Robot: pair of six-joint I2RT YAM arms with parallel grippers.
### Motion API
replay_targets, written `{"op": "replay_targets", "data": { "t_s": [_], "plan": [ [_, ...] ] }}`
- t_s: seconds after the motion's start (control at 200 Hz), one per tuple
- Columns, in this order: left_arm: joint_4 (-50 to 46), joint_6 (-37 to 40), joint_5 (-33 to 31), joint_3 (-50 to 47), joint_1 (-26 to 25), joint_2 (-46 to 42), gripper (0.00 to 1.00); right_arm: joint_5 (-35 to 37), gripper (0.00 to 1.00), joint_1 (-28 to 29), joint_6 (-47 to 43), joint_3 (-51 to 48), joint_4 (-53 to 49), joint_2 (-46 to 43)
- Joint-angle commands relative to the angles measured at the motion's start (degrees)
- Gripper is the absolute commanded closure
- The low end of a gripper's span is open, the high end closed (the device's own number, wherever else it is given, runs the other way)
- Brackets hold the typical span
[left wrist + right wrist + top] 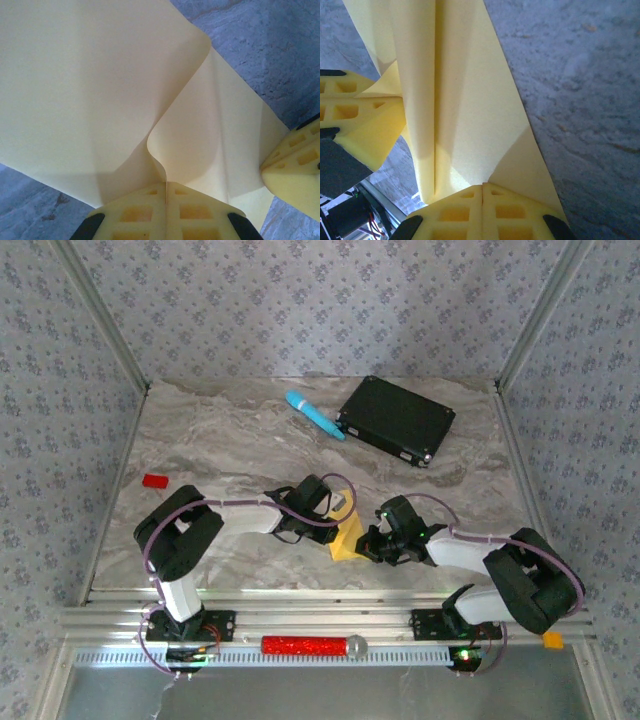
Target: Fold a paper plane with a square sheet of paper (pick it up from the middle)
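Both arms bent low, forearms turned inward, met near middle of table point(230, 440) near edge. Left gripper point(166, 189) clamped tight on square sheet of paper point(100, 100). Right gripper point(482, 190) likewise pinched on same creased sheet.

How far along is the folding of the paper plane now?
Done: the square sheet of paper is picked up and already shows a long crease. In hand: the left hand and the right hand are both shut on it, bending it between them. Left: no sharp nose or wings yet, so most folds remain.
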Motion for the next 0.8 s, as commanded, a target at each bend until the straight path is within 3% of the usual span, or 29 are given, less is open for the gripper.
{"op": "replay_targets", "data": {
  "t_s": [0.0, 0.425, 0.795],
  "plan": [
    [-0.4, 0.5, -0.2, 0.2, 0.3, 0.6, 0.94, 0.9, 0.95, -0.5, 0.0, -0.4, -2.0, -0.1],
    [-0.1, 0.6, -0.4, -0.1, 0.4, 1.4, 0.95, 0.1, 0.96, -1.0, 2.3, 5.4, 1.0, -0.1],
    [-0.2, 0.8, -0.2, 0.1, 0.4, 1.8, 0.95, -0.9, 0.98, -2.1, 4.2, 8.7, 6.7, 5.2]
  ]
}}
